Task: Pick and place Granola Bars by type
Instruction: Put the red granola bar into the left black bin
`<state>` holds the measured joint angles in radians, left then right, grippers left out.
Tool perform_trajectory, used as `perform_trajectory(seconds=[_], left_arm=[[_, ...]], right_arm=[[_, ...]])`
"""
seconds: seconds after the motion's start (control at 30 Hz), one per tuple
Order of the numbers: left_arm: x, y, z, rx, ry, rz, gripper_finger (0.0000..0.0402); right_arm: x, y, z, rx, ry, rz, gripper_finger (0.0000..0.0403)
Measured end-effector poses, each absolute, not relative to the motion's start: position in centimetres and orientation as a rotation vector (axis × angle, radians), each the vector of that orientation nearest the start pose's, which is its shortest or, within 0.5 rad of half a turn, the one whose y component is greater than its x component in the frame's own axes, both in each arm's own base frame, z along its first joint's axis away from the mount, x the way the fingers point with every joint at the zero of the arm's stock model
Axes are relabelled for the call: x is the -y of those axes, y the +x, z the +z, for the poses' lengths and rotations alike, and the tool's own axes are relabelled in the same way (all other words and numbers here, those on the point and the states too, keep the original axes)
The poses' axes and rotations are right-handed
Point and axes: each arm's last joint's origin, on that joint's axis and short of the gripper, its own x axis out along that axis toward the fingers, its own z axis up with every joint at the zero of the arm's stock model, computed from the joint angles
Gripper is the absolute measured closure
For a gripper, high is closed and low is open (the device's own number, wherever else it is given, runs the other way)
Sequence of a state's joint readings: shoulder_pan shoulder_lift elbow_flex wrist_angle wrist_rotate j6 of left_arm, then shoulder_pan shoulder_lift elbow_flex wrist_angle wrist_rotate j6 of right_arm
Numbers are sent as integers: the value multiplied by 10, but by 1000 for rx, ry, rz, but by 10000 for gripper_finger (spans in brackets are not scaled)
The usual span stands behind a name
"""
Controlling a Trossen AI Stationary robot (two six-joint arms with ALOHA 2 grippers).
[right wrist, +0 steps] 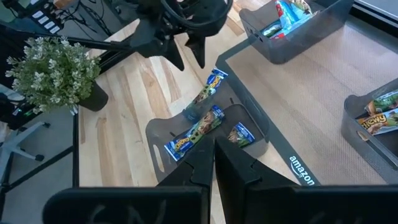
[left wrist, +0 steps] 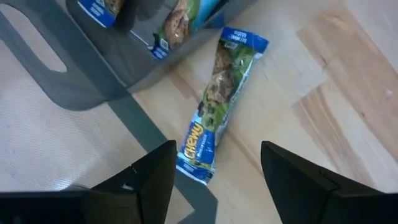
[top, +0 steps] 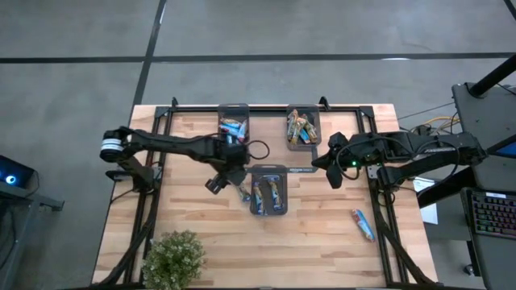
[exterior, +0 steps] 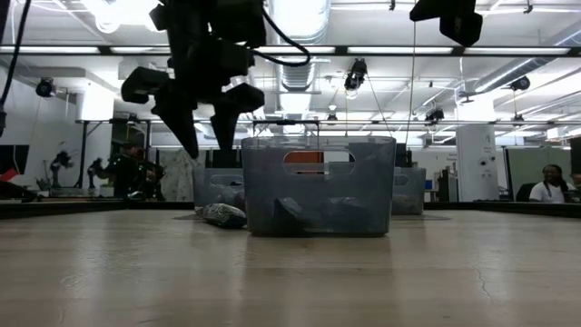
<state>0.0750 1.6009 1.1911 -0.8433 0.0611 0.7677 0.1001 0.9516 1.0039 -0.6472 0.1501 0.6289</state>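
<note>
A blue-and-green wrapped granola bar point(left wrist: 217, 106) lies flat on the wood just left of the near grey bin point(top: 268, 171); it also shows as the bar point(right wrist: 209, 86) and as the bar point(exterior: 223, 215). My left gripper point(left wrist: 217, 171) hangs open above this bar, one finger on either side of its lower end, clear of it point(exterior: 205, 123). My right gripper point(right wrist: 214, 158) is shut and raised right of the near bin point(top: 331, 167). More bars fill all three bins. Another blue bar point(top: 363, 225) lies loose near the table's right edge.
Two more grey bins, the far left bin point(top: 234, 127) and the far right bin point(top: 303, 127), stand toward the far edge. A potted plant point(top: 173, 258) sits at the near left corner. Bare wood lies along the near edge. People show in the room beyond the table.
</note>
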Motion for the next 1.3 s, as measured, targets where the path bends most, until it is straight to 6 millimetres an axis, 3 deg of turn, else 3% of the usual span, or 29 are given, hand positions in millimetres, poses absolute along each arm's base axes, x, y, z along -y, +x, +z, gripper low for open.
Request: perform_trajectory(seconds=[0.4,0.53,0.7,0.77,0.97,1.3], left_arm=[[-23,307,239,-1216,570,-383,199],[-23,307,239,-1221,524,-365,262],[-22,306,243,-1236,420,-307,379],[-21,305,247,-1230,364,-306,393],[-11,294,274,-1145,308,-268,401],[4,252,335,-880,189,-163,401]], right_arm=[[-15,185,334,-607,476,-193,394],[-15,180,331,-656,470,-197,394],[-15,173,329,-711,477,-203,394],[-15,168,328,-748,488,-191,394],[-16,156,337,-839,540,-174,394],[-25,147,369,-815,574,-85,394]])
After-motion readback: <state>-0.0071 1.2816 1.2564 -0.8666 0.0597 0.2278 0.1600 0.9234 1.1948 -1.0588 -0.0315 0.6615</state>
